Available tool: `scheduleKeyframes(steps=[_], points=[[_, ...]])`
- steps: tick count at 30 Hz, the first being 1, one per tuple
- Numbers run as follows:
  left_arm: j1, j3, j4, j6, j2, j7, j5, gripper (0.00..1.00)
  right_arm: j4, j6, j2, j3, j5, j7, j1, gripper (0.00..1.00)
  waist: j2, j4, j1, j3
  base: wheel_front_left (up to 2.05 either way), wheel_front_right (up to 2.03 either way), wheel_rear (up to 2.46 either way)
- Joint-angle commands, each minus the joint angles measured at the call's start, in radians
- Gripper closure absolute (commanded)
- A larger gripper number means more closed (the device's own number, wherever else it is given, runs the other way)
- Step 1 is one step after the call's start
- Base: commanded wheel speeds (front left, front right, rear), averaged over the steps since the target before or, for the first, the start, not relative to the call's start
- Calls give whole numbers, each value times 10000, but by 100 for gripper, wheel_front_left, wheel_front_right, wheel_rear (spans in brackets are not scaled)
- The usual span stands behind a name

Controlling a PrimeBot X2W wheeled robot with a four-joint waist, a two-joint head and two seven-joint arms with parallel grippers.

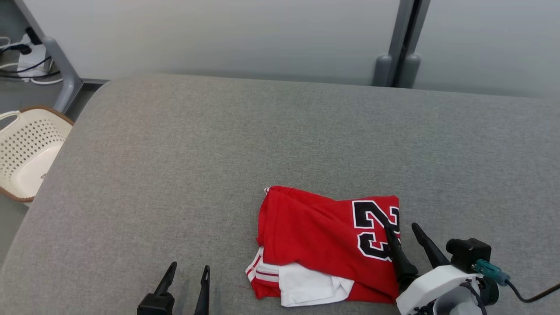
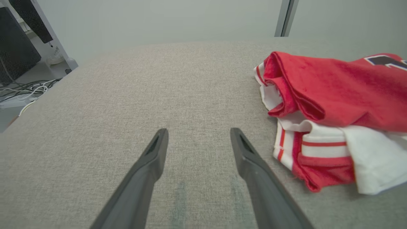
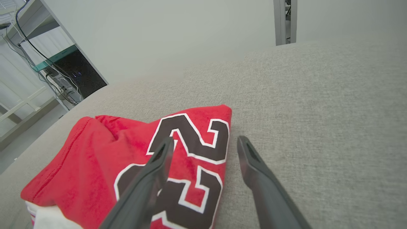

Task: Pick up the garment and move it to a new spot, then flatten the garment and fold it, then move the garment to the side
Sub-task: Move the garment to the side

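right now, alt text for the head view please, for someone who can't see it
A folded red garment with a black number lies on a grey table, the right gripper open over its right edge. The left gripper sits open beside it, apart; a cream basket stands off the table's left.

The garment (image 1: 323, 245) is red with white-striped trim and black white-edged numerals, on a grey fabric surface (image 1: 218, 175).
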Motion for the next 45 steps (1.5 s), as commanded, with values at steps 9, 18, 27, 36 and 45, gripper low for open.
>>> scheduleKeyframes(steps=[9,18,27,36,45], points=[[-230,-263,-115,89,35,-40,-124,0,1645,0,-80,189,148,-41,-803,0,0,568,0,382,0,0,0],[-324,-308,-102,7,37,-40,-148,0,2403,-2,-91,827,584,-11,-1032,100,0,113,0,243,0,0,0],[-428,-263,-45,-172,37,-42,57,0,2186,-2,-89,693,447,-20,-995,100,0,-1964,0,-77,0,0,0],[-989,-556,52,-328,36,-40,130,0,2052,-2,-73,537,379,-20,-1034,100,0,-4567,0,154,0,0,0],[-1372,-812,226,-344,43,-40,160,0,1843,0,-62,712,586,-20,-1091,100,0,-6457,0,358,0,0,0]])
